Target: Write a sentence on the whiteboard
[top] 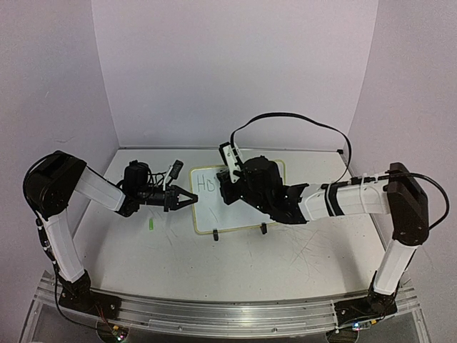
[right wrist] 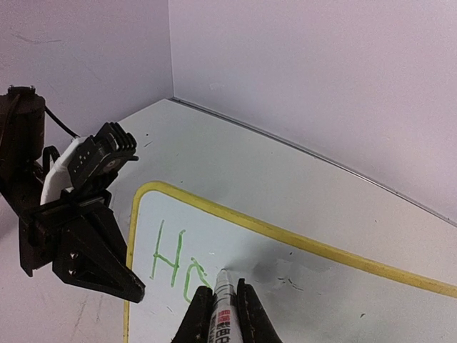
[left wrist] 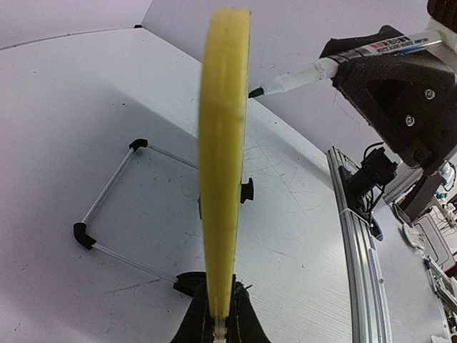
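The whiteboard, white with a pale yellow rim, stands on the table on two black clip feet. My left gripper is shut on its left edge; the left wrist view shows that rim edge-on between the fingers. My right gripper is shut on a white marker with a green tip. The tip rests on the board beside the green letters "Ho", the only part of the sentence that shows.
A small green cap lies on the table left of the board. A thin wire frame with black corners lies behind the board. Walls close the back and both sides. An aluminium rail runs along the near edge.
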Tool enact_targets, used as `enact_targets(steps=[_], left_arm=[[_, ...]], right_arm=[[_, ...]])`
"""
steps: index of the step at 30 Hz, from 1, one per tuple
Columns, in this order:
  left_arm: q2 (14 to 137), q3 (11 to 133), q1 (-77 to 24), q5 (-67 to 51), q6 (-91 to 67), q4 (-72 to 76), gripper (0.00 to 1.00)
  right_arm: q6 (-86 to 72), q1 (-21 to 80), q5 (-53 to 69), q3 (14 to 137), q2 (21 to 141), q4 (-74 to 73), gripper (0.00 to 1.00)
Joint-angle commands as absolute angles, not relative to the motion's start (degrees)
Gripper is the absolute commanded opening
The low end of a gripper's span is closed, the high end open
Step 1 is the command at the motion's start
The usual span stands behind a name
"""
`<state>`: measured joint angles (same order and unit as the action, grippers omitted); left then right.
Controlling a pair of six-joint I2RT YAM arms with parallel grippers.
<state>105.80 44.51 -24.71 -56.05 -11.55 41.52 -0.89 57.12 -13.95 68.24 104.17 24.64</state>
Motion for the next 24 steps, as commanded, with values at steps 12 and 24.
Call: enact_targets(steps=[12,24], left_arm=[[104.9,45.2,-24.7,-54.1,-9.5,40.1,0.0],[104.9,45.1,-24.6,-53.9,-9.4,40.1,0.0]], right_arm=[[-0.5,56.9,-16.6,70.1,105.3,23.6,0.0],[-2.5,57.0,-16.3,68.1,104.8,22.9,0.0]])
